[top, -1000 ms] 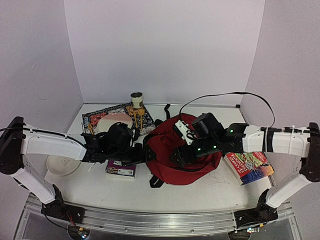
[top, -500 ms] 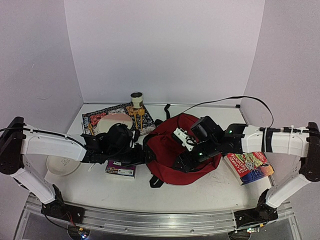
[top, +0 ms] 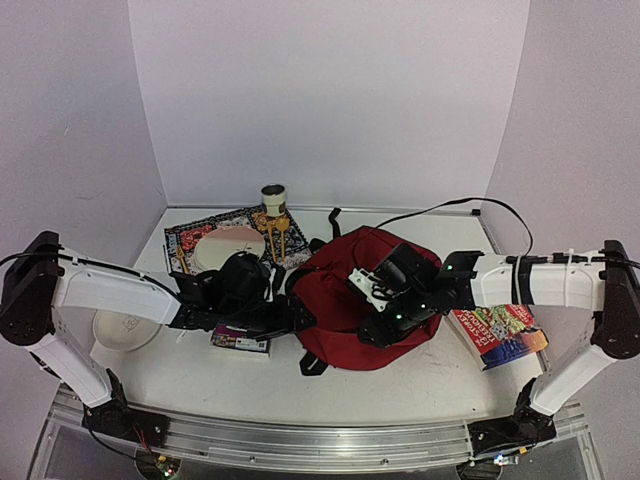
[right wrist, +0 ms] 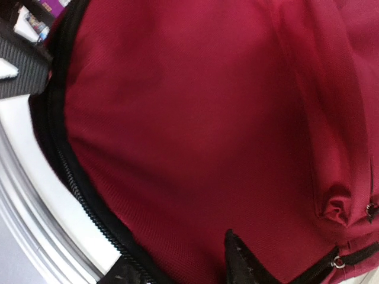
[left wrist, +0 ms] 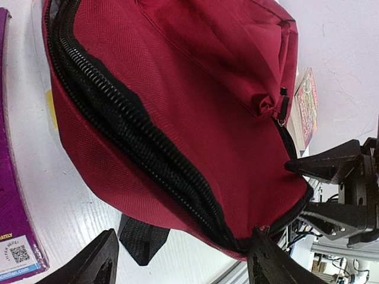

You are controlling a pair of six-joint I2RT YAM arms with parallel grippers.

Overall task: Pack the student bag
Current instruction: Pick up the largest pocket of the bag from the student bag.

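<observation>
White table (top: 400, 385) carries the student bag (top: 335, 290): left gripper (left wrist: 177, 263) stands wide at its zipper edge, right gripper (right wrist: 183, 269) narrower on the red fabric, grip unclear.

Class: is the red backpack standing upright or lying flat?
Lying flat: the student bag spreads across the table, its broad front panel facing up.

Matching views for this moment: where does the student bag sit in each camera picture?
Top external: student bag just right of centre, in the lower half.
Left wrist: student bag fills most of the frame, upper left to lower right.
Right wrist: student bag fills nearly the whole frame.
Shared landmark: black zipper track along its edge, clear in both wrist views; not discernible from above.
</observation>
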